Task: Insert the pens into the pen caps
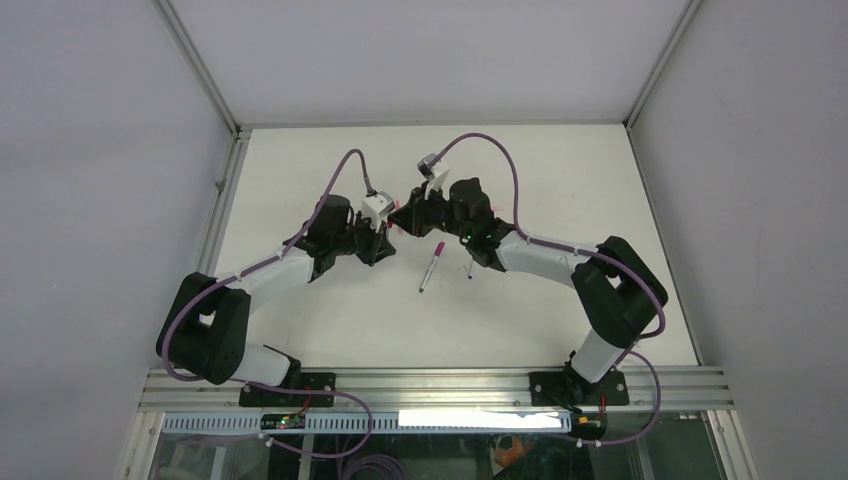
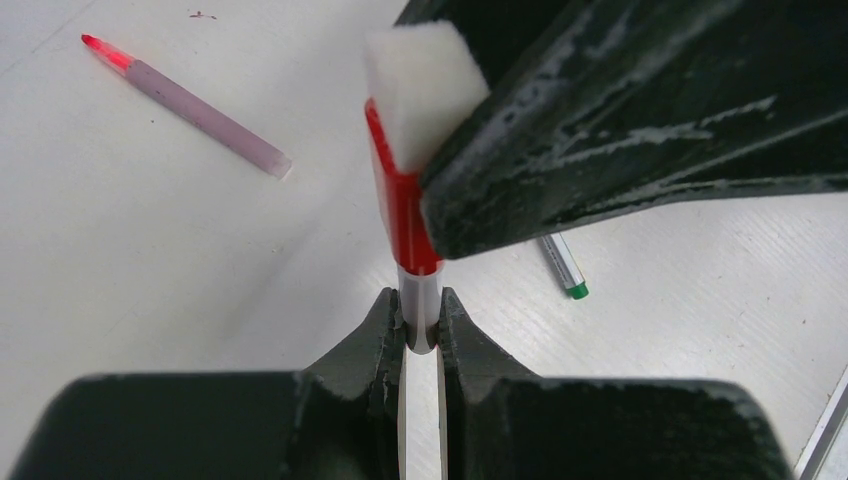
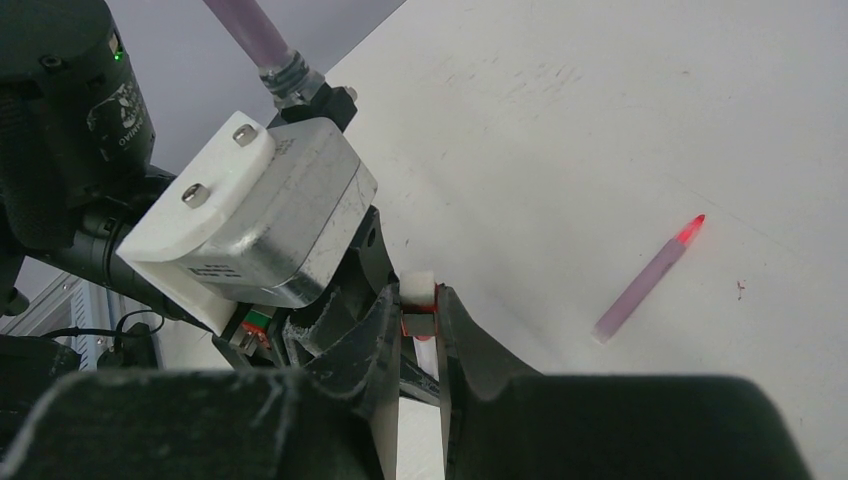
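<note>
Two arms are meeting nose to nose over the middle of the table (image 1: 560, 180) on my feed.

Starting on the left, the left gripper (image 2: 421, 318) has its jaws pinched tight on the pale barrel of a pen (image 2: 420, 298). It's up off the surface and points straight away from the wrist cam. The far end of that barrel goes into a red cap (image 2: 403, 215), so the two are joined, though I can't tell how deep it's seated.

The right gripper (image 3: 420, 318) comes in from the opposite side with its jaws clamped on the red cap. A white block (image 2: 420, 85) on the end of the cap is held between its fingers too.

Then the loose stuff on the tabletop:
- A pinkish pen (image 3: 648, 280) with a red tip lies uncapped, well apart from both grippers.
- From overhead, a white pen with a magenta cap (image 1: 431, 266) lies on the near side of the grippers, roughly between the two arms.
- Further right, a blue-tipped pen (image 2: 563, 263) pokes out from under the right arm, with most of it hidden.
</note>
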Motion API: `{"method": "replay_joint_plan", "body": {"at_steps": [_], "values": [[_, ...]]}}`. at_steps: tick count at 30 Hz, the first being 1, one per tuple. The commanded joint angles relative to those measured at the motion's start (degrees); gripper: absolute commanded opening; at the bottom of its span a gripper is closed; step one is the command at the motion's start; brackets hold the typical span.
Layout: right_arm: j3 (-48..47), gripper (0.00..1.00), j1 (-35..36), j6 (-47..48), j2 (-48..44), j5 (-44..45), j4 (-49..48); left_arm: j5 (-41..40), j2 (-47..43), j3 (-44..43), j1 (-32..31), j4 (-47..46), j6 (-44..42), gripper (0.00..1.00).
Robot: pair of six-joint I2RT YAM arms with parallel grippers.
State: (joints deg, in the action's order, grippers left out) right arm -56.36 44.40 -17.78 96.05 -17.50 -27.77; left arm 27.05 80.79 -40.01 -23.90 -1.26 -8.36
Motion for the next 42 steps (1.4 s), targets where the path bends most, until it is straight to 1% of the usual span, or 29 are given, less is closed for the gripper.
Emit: {"method": "replay_joint_plan", "body": {"at_steps": [1,11,27,42], "values": [[4.2,0.00,4.5,0.1,3.4,-9.4,17.3,3.1,-5.2,-4.1,-0.4,-19.5,-1.3,0.00],[4.4,0.00,4.6,-0.2,4.8,-9.7,17.5,1.8,-6.0,-3.4,-0.4,-21.6,-0.7,0.00],[5.6,0.00,4.6,-0.8,5.3,-10.2,17.3,-1.3,-8.6,0.3,0.1,-27.6,1.3,0.00],[5.5,0.00,4.6,-0.8,5.4,-9.5,17.4,-1.4,-8.1,1.2,0.2,-28.4,1.5,0.00]]}}
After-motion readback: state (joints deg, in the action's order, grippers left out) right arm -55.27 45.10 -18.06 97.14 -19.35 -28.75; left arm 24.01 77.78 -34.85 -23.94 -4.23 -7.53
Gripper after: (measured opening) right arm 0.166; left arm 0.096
